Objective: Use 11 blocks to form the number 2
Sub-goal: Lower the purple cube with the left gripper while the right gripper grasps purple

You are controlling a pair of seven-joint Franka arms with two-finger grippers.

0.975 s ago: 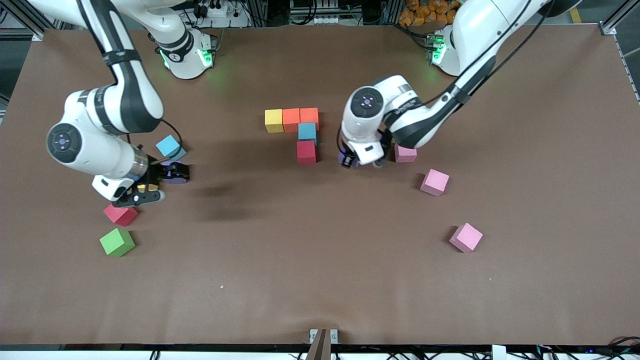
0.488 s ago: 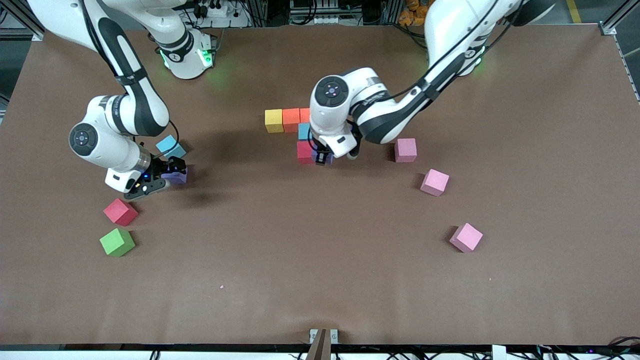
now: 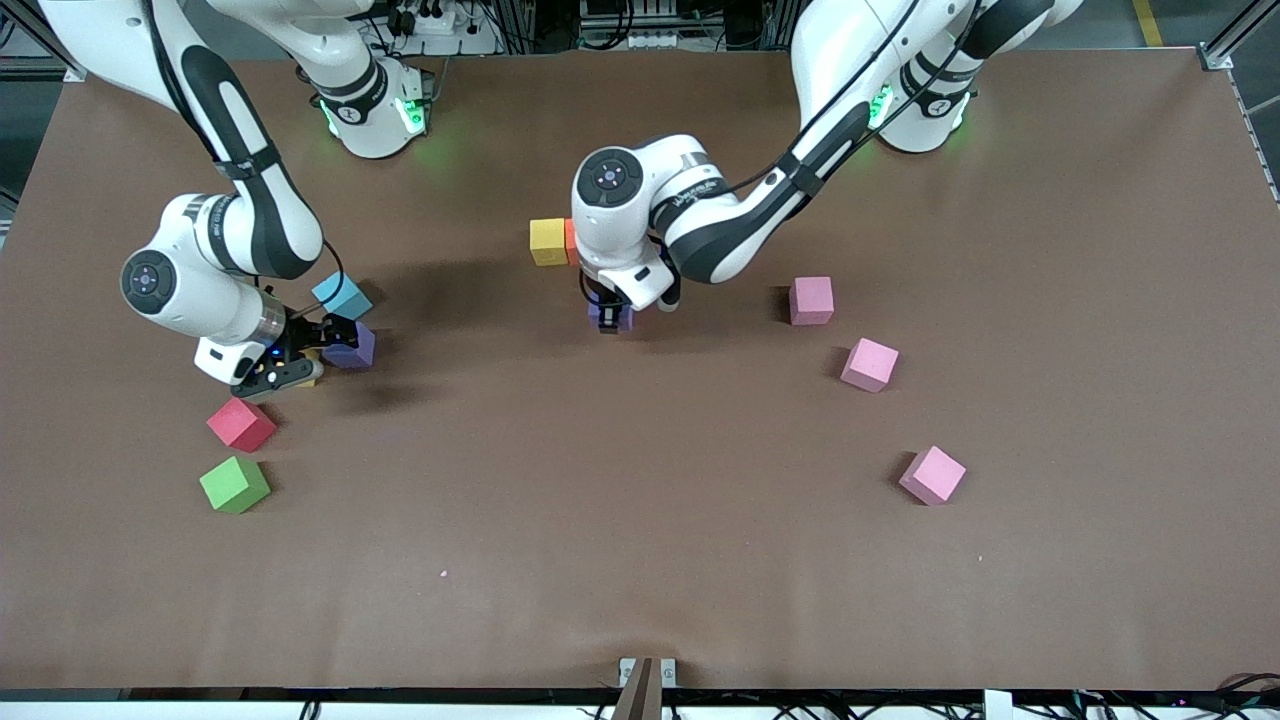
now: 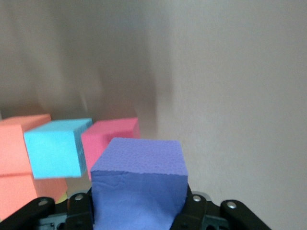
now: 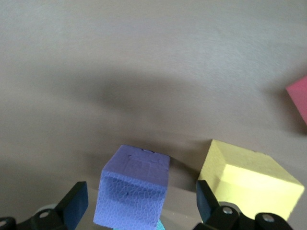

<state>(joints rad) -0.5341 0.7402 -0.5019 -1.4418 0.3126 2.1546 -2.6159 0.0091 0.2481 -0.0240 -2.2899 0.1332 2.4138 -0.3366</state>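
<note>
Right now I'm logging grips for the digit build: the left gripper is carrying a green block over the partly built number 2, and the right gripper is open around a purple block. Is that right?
Not quite: the block in the left gripper is purple, not green, as the left wrist view shows. The green block lies loose toward the right arm's end of the table. The rest holds: the left gripper is over the number 2, and the right gripper is open around a purple block.

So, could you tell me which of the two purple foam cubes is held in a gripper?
The purple foam cube clamped in the left gripper; the other purple cube rests on the table between the right gripper's open fingers.
</note>
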